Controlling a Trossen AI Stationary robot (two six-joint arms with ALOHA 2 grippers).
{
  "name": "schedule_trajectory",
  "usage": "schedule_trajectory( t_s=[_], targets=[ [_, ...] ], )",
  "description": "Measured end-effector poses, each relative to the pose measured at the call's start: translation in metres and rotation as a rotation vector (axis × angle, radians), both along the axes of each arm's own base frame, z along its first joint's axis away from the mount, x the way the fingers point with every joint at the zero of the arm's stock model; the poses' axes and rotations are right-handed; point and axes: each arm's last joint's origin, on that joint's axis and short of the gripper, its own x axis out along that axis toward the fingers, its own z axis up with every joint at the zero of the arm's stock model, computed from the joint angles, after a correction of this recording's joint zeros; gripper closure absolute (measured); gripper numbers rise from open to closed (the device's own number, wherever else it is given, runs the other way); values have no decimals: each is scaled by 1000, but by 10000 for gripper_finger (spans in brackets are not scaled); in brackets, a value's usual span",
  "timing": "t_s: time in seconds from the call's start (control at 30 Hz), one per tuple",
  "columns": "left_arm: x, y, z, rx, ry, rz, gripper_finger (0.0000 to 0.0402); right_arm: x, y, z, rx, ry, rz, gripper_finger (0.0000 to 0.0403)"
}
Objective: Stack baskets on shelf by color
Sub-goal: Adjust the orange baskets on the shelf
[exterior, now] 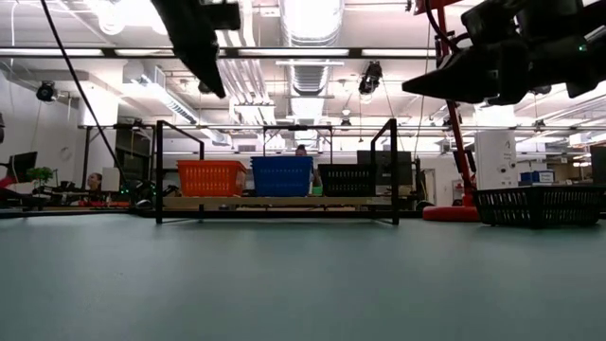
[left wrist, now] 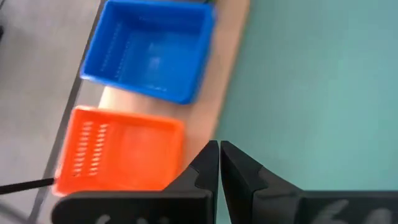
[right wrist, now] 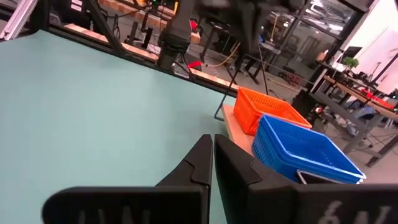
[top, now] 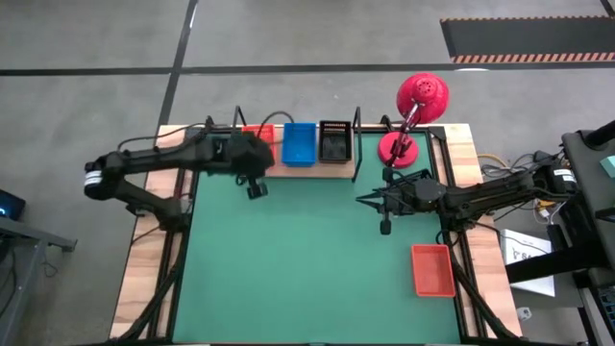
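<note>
Since orange, blue & black stacks sit on the shelf at the far edge, only one basket near the right edge is left imo; left tool & right tool both closed, empty.

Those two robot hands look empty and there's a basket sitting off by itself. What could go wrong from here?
The lone orange basket lies close to the mat's corner, so a poor grab might nudge it toward the table edge. The right hand hangs near the red lamp; a wide swing could bump it. The left hand is shut beside the shelf, and its black wire upright could catch the arm when it brings a basket in.
</note>
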Motion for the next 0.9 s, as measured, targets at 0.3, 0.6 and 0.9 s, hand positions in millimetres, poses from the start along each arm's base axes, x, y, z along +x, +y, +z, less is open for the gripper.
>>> schedule_trajectory(
  t_s=[0.3,0.6,0.9],
  targets=[
    [19,57,-39,-23,146,69,401,1,0,2,-27,0,-5,394],
    [41,70,-62,-33,205,46,401,1,0,1,-37,6,-6,394],
    [39,71,-65,-26,219,41,401,1,-1,-1,-24,25,-8,394]
  ],
)
